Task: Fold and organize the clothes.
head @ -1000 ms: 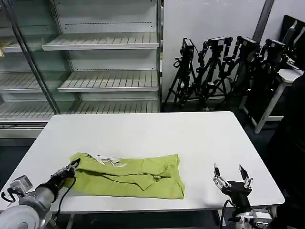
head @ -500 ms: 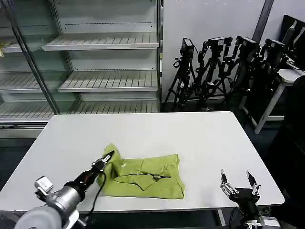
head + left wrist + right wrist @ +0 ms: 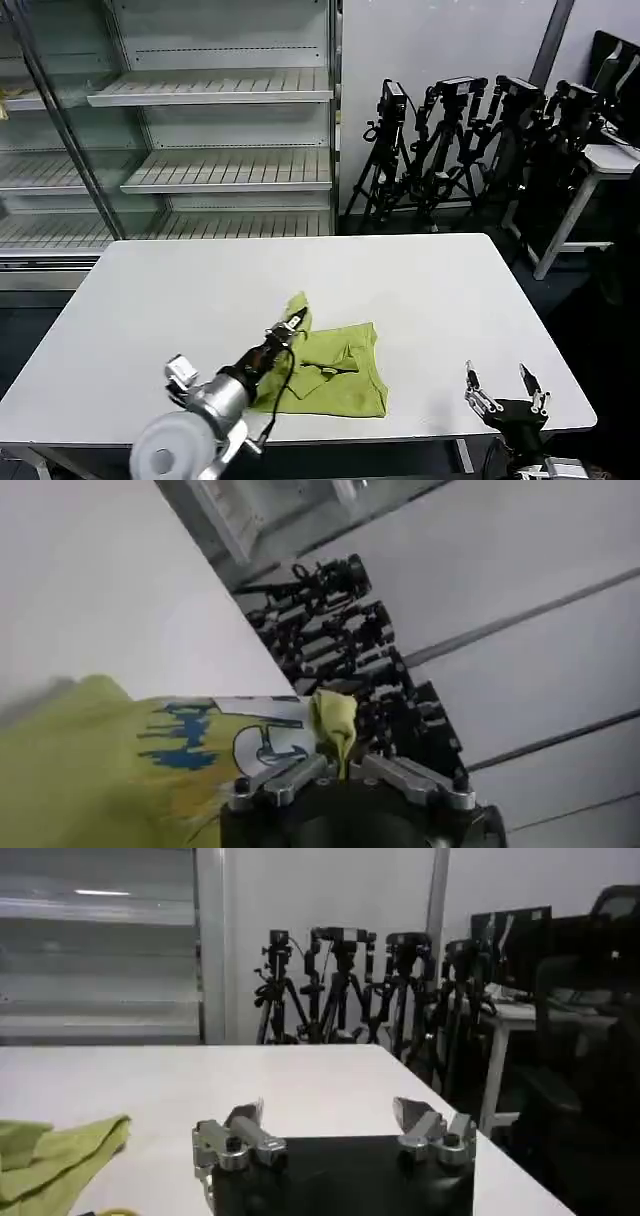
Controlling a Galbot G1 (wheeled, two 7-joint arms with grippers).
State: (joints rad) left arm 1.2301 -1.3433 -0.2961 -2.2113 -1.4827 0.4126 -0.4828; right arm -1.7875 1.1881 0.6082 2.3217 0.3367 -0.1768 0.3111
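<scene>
The left gripper reaches in from the table's near left and sits above the left edge of the shirt, its jaws pinched on a fold of the lime fabric and lifting it into a small peak. The arm behind it runs back toward the near table edge, with a cable looped along it. In the left wrist view the left gripper has both fingers pressed together on a narrow tuft of the shirt, and a white patch with blue print lies on the fabric just beside the fingers.

The shirt lies on the white table near its front edge, a little left of centre. It is bunched into a compact, roughly square heap, with creases and a dark seam line across the middle; its right and front edges lie flat on the table.

To the right, well apart from the shirt, the right gripper hangs at the near right corner of the table, fingers pointing up and spread wide with nothing between them. In the right wrist view the right gripper shows the same wide gap, and a corner of the shirt lies on the table off to one side.

Behind the table stand glass-fronted shelves and a row of black tripods.
</scene>
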